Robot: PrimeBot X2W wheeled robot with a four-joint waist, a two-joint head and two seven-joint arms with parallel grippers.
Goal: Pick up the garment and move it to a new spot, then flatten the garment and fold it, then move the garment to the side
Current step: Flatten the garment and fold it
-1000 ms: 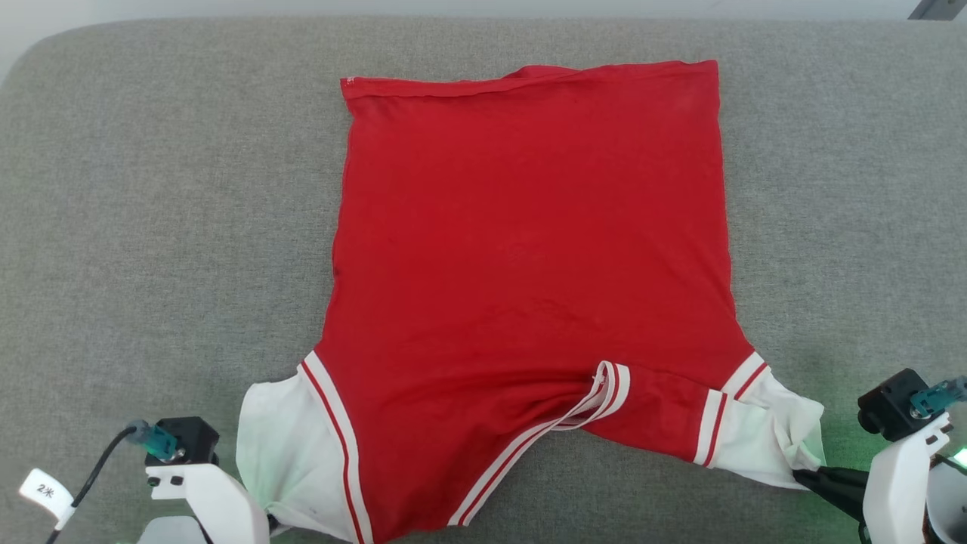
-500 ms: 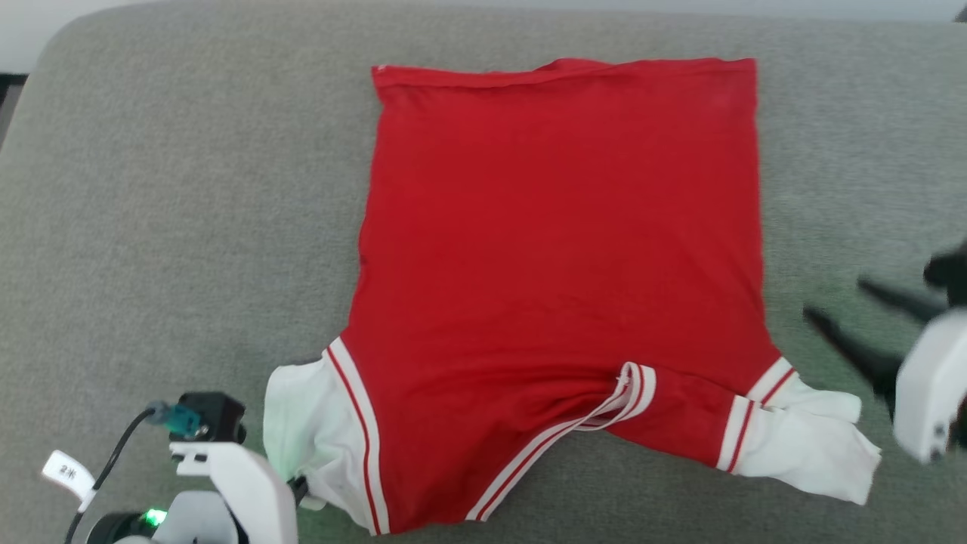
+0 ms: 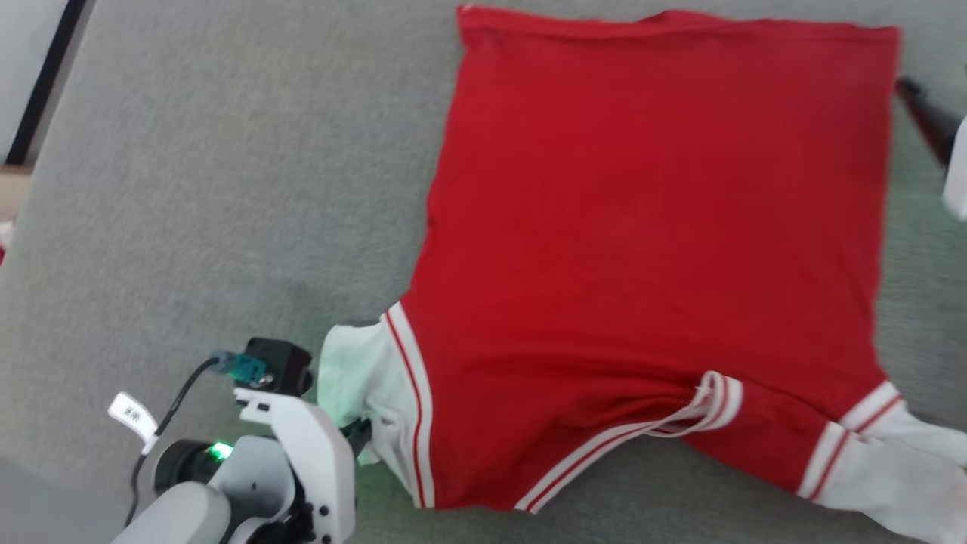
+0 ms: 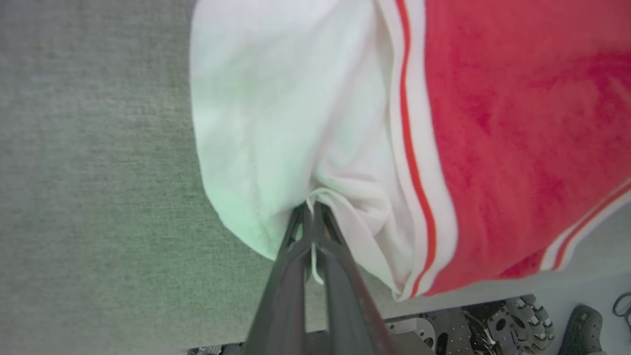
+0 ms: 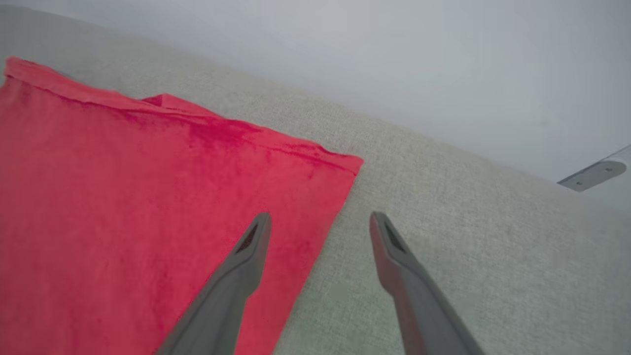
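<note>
1 sleeve of the garment (image 3: pixel 657 227) is pinched in the left gripper (image 4: pixel 311 211); the right gripper (image 5: pixel 320 218) gapes empty.

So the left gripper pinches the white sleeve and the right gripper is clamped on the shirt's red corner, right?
Not quite. The left gripper does pinch the white sleeve, but the right gripper is open and holds nothing, near the red corner of the shirt; the right wrist view shows it.
</note>
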